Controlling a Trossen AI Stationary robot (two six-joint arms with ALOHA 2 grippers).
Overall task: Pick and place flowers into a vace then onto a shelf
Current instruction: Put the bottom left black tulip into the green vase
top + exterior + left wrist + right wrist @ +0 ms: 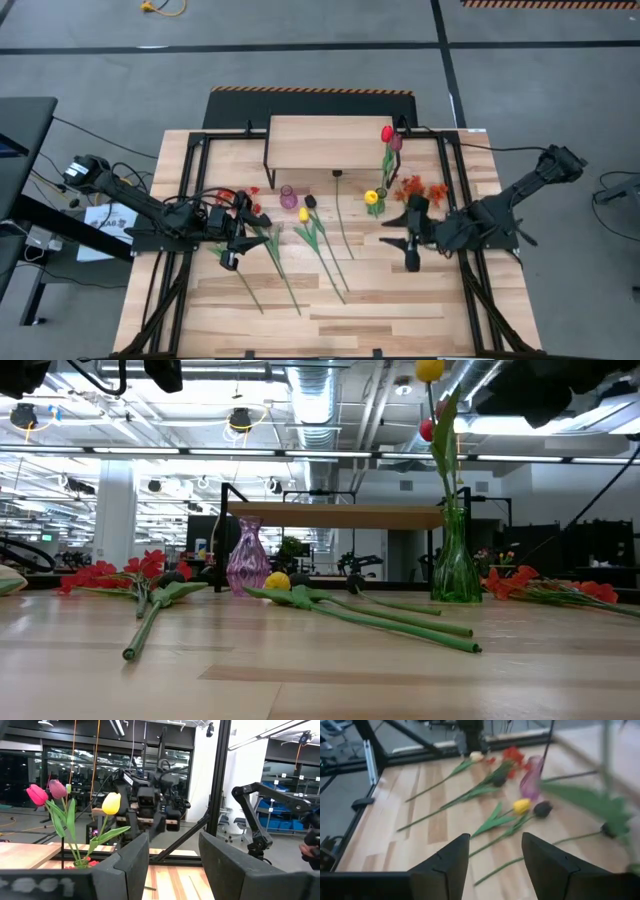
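Observation:
A green glass vase [457,565] stands on the table in front of the shelf's [330,143] right end. It holds a red tulip [387,133], a pink tulip [58,788] and a yellow tulip [111,803]. More flowers lie flat on the table: a yellow tulip [522,805], a dark maroon one [542,809] and red sprays [110,572]. My left gripper [236,240] hovers open left of them. My right gripper [407,238] hovers open near the green vase, tilted down toward the lying flowers. Neither holds anything.
An empty purple vase [288,197] stands upright among the lying flowers, in front of the shelf. Orange-red sprays [422,187] lie right of the green vase. Black frame rails [190,180] run along both sides of the table. Bare planks [330,320] fill the near part.

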